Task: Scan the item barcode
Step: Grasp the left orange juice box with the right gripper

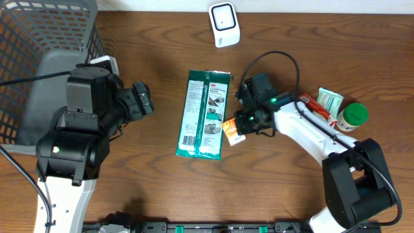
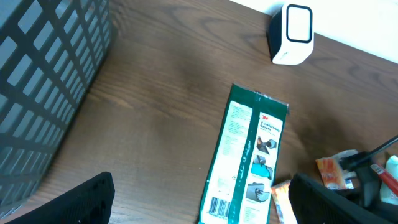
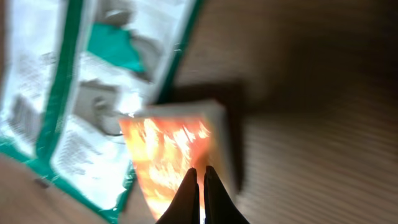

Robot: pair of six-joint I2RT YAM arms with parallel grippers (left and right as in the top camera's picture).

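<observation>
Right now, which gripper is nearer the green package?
Right. The right gripper, shut just above an orange packet, is beside the green package; the left gripper, open, hangs well clear on the opposite side.

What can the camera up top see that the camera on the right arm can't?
Only the top camera shows the gray basket, the white scanner, the green-capped bottle and both whole arms. Only the right wrist camera shows, close up, the right gripper shut just above the orange packet. Both show the green packet, that orange packet and the wooden table.
</observation>
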